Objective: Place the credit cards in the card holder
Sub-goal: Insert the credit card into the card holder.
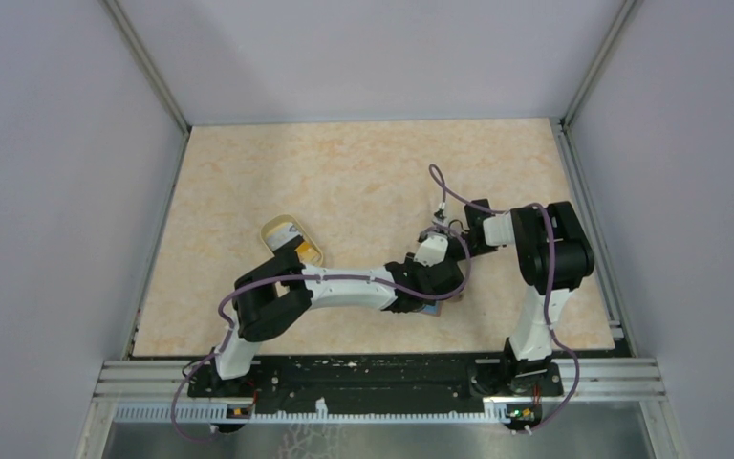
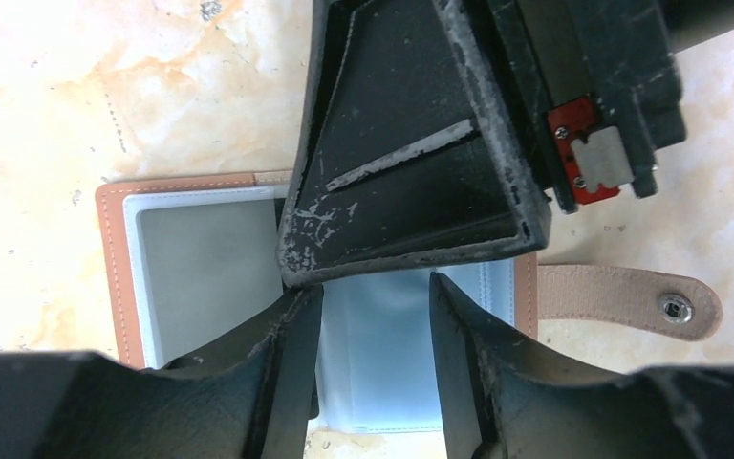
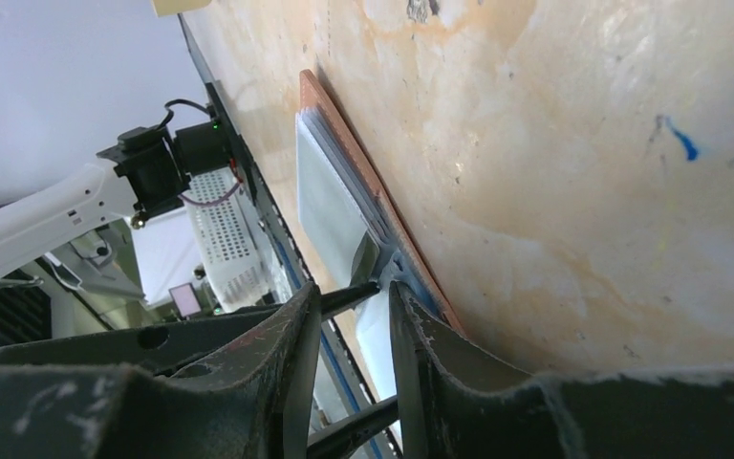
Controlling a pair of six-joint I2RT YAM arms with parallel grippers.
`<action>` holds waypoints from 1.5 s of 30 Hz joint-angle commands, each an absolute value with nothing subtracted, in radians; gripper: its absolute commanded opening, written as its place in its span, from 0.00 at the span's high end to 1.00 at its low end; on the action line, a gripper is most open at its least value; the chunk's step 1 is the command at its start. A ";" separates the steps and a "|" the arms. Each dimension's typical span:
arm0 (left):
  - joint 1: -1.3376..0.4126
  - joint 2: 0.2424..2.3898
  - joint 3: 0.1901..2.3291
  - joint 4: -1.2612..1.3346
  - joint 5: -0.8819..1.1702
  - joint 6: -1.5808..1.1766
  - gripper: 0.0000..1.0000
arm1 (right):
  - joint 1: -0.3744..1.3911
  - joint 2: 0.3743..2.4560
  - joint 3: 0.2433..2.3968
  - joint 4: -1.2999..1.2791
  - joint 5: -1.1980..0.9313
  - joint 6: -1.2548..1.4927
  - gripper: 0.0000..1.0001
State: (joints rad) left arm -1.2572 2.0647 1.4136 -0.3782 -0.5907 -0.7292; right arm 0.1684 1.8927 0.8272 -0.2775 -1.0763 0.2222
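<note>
Card holder (image 2: 201,258) lying open, lining up, my left gripper (image 2: 373,296) half-parted and empty just above it, my right gripper (image 3: 354,292) narrowly parted, empty, at its edge

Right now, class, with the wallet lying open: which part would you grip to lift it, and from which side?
Probably the strap. The wallet lies open and flat on the table, leaving little edge to pinch, while the strap juts out past its rim. Come in low from the strap's snap end, one finger slid under, one on top.
</note>
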 commanded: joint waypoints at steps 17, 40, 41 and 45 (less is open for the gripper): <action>-1.243 2.051 1.410 -0.494 -0.690 -0.723 0.42 | 0.117 1.787 0.887 -0.338 -1.003 0.073 0.64; -1.107 1.534 0.847 0.044 -0.328 -0.443 0.40 | 0.041 1.248 0.836 -0.356 -1.120 -0.425 0.70; -1.082 1.512 0.818 0.061 -0.305 -0.450 0.42 | 0.045 1.208 0.816 -0.370 -1.161 -0.521 0.72; -1.007 1.430 0.716 0.115 -0.247 -0.476 0.52 | 0.075 1.102 0.780 -0.697 -1.296 -1.264 0.85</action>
State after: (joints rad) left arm -1.0573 1.5047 0.7856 0.0322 -0.3248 -0.4553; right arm 0.0494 1.1870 0.8074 -0.4183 -1.1141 -0.5320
